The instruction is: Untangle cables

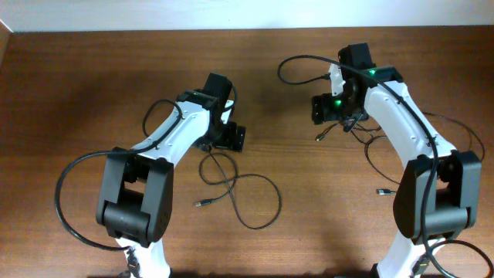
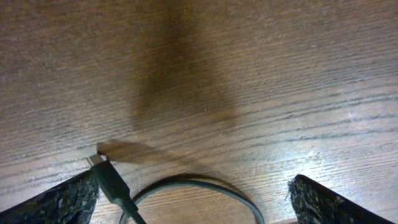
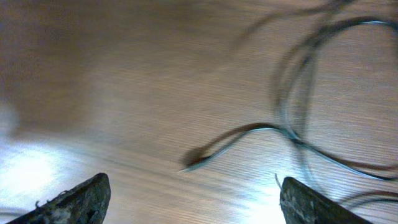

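Overhead, thin looping cables (image 1: pixel 279 202) (black), woodgrain table (image 1: pixel 77 77)

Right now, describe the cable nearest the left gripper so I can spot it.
Start at the left gripper near mid-table. Just below it in the overhead view lies a thin black cable in two crossing loops. It lies alone, unlike the bunched cables by the right arm.

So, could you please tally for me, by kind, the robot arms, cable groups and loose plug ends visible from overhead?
Robot arms: 2, the left arm and the right arm.
Cable groups: 2, a looped cable and a tangle.
Plug ends: 3.
Total: 7. How many cords form the tangle cannot be told.
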`<state>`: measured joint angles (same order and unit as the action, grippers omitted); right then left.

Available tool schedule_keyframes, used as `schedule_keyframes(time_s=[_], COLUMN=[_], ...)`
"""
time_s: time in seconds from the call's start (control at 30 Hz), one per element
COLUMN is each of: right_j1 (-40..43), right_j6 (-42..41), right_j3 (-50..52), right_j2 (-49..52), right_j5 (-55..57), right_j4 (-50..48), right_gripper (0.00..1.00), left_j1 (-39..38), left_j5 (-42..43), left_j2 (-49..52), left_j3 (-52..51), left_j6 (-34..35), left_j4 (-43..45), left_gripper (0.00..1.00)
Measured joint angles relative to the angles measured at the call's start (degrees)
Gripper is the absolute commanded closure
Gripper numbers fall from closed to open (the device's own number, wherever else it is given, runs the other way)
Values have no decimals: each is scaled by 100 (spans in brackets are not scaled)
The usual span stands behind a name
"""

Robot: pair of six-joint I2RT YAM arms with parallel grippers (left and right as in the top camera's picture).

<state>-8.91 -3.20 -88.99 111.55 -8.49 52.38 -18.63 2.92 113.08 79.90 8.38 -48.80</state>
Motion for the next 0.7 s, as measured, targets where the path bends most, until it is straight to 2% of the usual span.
schedule_keyframes(time_s=[0.13,0.37,0.53,0.6,0.7], right_j1=[-264,-1252,-1665,-2057,-2695], right_j6=[-2,-2,-4,-4,-2], right_j3=[-7,96,487,898,1386], right_j2=[-17,-17,-17,-28,-39], right_j5=[-968,-1285,-1309,-1309,-1329], right_j4=[76,127,15,-387,-1248], right_gripper=[10,7,7,7,7], left_j1=[0,33,874,1320,1670], left_j5=[0,-66,-83,37,192], left_j2=[0,-2,0,0,-2], left_j3=[0,0,-4,-4,-9], left_j6=[0,155,723,1106,1285], left_j4=[26,177,42,22,-74], left_gripper=[1,1,1,1,1])
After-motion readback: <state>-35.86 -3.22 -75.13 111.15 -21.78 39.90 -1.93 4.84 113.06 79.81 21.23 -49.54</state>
